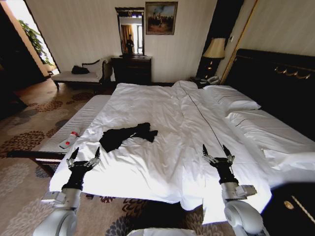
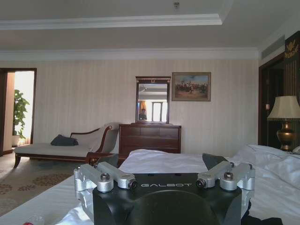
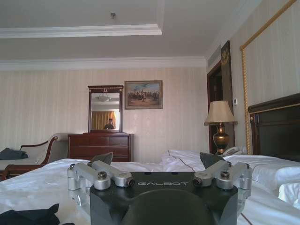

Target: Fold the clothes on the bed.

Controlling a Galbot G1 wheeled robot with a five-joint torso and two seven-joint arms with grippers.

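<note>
No fold has begun: the shirt (image 1: 129,135) lies crumpled in a dark, ropy heap on the bed (image 1: 162,162), nearer the foot edge than the pillows (image 1: 231,97) and toward the bench side. Both grippers hover over the near side edge, each with its claw spread wide and holding nothing; the left gripper (image 1: 84,155) is near the shirt, just short of it, and the right gripper (image 1: 218,151) is well apart from the shirt, on the headboard (image 1: 275,83) side. This looks like the approach step, and the next move calls for reaching the shirt and drawing it out flat before any fold can be made, since sleeves and hem cannot be told apart in the bunch. The shirt is soft, limp black cloth, likely to drag and cling against the duvet (image 1: 147,105), which is white, smooth and loosely wrinkled, so a pinch may catch bedding too. The fingers (image 2: 112,177) are hard pale metal links on a black housing, tapering to dark pointed tips.
</note>
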